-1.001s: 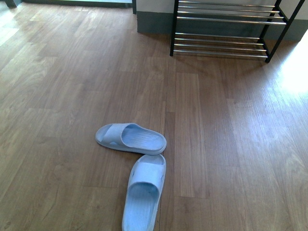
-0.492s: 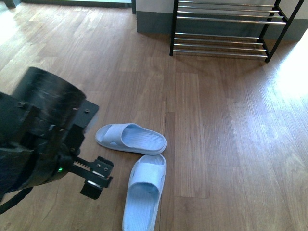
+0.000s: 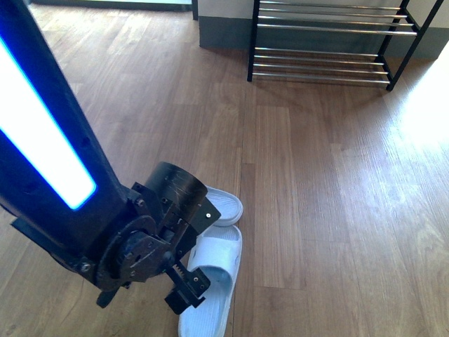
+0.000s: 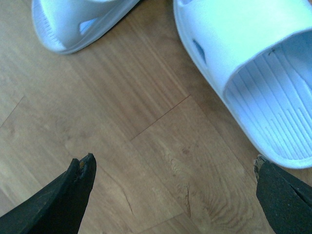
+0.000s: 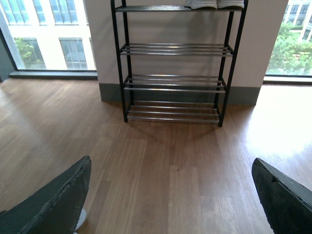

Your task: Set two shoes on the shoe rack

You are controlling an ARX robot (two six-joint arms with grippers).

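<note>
Two pale blue slides lie on the wood floor (image 3: 316, 210), well apart from the shoe rack (image 3: 323, 29), so I think nothing is done with them yet. Both are left to lift and put up. The nearer slide (image 3: 221, 247) lies just beside the farther slide (image 3: 226, 205). The left gripper (image 3: 186, 284) hangs low by the nearer slide, its fingers spread wide and holding nothing. The right gripper (image 5: 171, 165) is spread wide too and holds nothing. The front view shows only the low shelves. The right wrist view shows the tall rack, with something white on top, cut off. The left wrist view shows the slides up close.
</note>
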